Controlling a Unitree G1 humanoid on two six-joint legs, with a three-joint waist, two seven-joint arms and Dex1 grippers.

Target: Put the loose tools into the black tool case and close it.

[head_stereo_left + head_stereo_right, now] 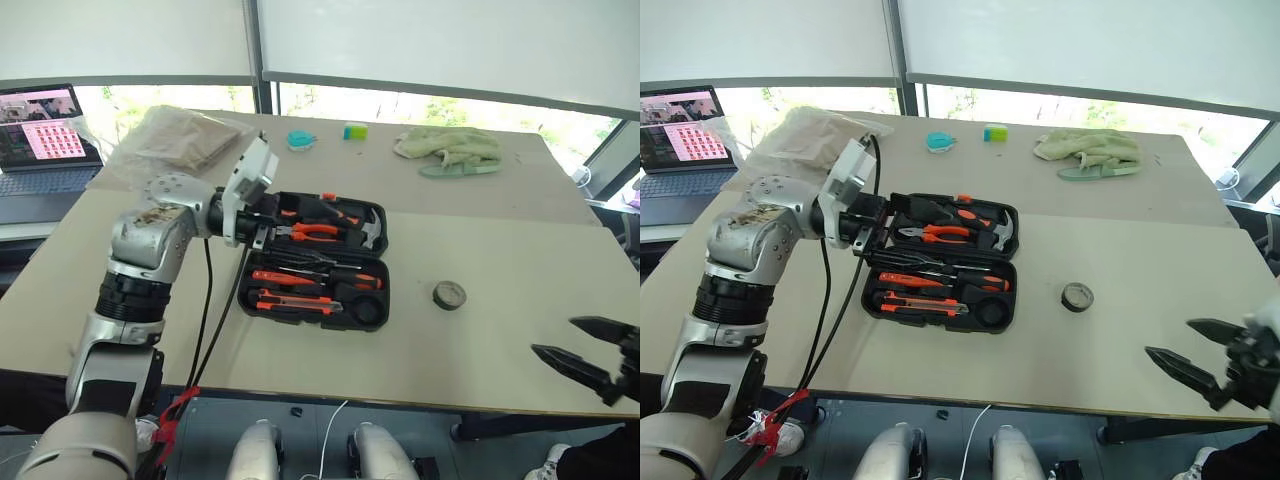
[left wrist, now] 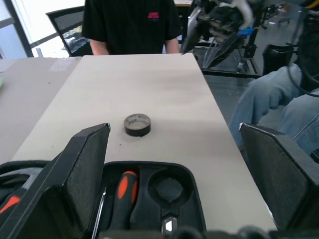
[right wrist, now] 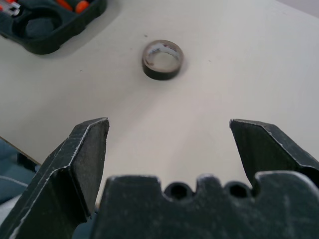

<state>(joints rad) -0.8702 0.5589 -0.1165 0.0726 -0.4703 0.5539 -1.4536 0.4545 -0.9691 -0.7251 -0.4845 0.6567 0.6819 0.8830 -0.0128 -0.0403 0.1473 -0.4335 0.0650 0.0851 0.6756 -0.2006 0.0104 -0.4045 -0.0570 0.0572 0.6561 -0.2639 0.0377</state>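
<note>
Lying apart from case (image 1: 262, 300): tape roll (image 1: 449, 295)

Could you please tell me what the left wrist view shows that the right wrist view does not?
Left wrist view alone: a person in a black shirt at the table's far end, and an orange-handled screwdriver in its slot. Right wrist view alone: the open right gripper up close. Both share the tape roll on the table and the tool case with its round empty slot.

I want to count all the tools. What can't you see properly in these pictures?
- Tool case, left end: covered by the left gripper in the eye views.
- Case in the left wrist view: cut off by the edge and the fingers.
- Small tools in the slots: too small to count.
</note>
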